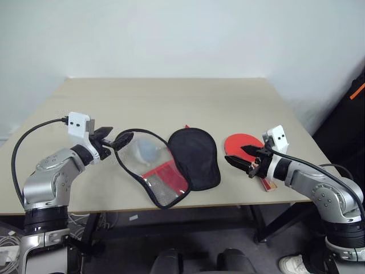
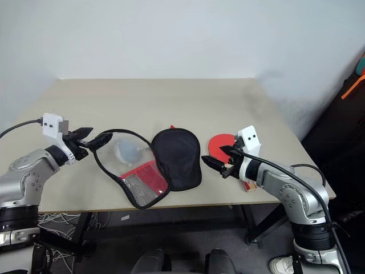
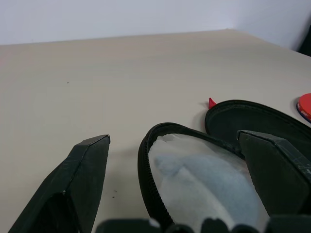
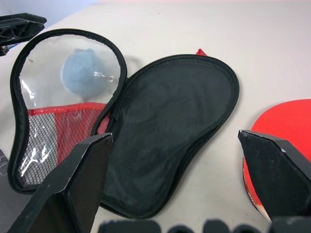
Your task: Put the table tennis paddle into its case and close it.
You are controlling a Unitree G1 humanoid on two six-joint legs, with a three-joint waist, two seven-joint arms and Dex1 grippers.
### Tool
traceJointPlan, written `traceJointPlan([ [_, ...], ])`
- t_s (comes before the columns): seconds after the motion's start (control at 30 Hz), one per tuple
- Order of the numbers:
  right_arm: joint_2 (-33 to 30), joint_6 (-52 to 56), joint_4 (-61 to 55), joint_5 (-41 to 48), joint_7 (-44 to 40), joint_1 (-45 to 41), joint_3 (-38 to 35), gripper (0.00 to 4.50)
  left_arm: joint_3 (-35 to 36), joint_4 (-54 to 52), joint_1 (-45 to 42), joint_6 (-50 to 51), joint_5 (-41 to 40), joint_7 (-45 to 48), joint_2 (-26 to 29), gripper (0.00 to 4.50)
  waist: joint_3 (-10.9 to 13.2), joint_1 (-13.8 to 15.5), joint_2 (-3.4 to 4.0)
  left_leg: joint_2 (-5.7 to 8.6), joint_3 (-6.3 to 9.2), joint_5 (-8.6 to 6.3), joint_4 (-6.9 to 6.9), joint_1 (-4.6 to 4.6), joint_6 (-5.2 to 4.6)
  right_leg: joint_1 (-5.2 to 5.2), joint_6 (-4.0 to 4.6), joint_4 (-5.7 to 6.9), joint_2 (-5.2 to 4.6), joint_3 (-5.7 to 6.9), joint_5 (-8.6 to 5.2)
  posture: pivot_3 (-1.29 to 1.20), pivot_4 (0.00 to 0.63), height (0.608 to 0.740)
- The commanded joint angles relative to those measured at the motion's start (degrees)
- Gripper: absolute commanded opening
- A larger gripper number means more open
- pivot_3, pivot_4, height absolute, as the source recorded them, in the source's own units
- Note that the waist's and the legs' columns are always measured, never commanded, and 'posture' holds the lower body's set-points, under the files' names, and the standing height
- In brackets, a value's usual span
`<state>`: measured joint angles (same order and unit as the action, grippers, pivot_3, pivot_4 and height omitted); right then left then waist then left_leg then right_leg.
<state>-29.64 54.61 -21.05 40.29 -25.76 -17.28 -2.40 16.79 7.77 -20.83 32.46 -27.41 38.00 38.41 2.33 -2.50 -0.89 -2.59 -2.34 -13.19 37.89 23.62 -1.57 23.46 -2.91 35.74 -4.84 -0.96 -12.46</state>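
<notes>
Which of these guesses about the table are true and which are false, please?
1. The case lies unzipped and spread open on the table. True.
2. The paddle is already inside the case. False: it lies on the table beside the case, near the right pincer.
3. Both pincers are open and hold nothing. True: the left pincer sits at the rim of the case's clear-window flap, the right one hangs over the paddle.
4. The paddle's face is blue. False: it is red.
5. A pale bluish lump shows behind the clear window of one flap. True.
</notes>
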Motion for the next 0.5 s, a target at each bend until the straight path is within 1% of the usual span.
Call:
traceJointPlan([
  [0.03, 0.1, -0.6, -1.9, -0.1, 0.2, -0.1, -1.3, 4.50, 0.6, -0.7, -1.0, -1.1, 0.5, 0.3, 0.9, 4.46, 0.0, 0.0, 0.00, 0.00, 0.00, 0.00, 0.00, 0.00, 0.00, 0.00, 0.00, 0.00, 0.00, 0.00, 0.00, 0.00, 0.000, 0.740],
  [0.27, 0.9, -0.9, -1.5, -0.2, 0.2, 0.1, -1.0, 4.50, 0.5, -1.3, -1.2, -0.5, 0.5, 0.0, 1.1, 4.46, 0.0, 0.0, 0.00, 0.00, 0.00, 0.00, 0.00, 0.00, 0.00, 0.00, -0.01, 0.00, 0.00, 0.00, 0.00, 0.00, 0.000, 0.740],
  [0.43, 0.7, -1.5, -0.1, -0.8, -0.8, -0.1, -0.7, 4.50, 1.2, -3.7, 0.5, 0.8, 0.0, -0.2, 1.5, 4.46, 0.0, 0.0, 0.00, 0.00, 0.00, 0.00, 0.00, 0.00, 0.00, 0.00, -0.03, 0.00, 0.00, 0.00, 0.02, 0.00, 0.000, 0.740],
  [0.5, 0.5, -1.9, 0.5, -1.6, -0.5, -0.4, -1.1, 4.50, 1.2, -2.5, 0.3, 0.3, 0.2, 0.0, 1.5, 4.46, 0.0, 0.0, 0.01, 0.00, -0.01, 0.00, -0.01, 0.00, 0.00, 0.01, -0.02, 0.00, 0.00, 0.00, 0.01, 0.00, 0.000, 0.740],
])
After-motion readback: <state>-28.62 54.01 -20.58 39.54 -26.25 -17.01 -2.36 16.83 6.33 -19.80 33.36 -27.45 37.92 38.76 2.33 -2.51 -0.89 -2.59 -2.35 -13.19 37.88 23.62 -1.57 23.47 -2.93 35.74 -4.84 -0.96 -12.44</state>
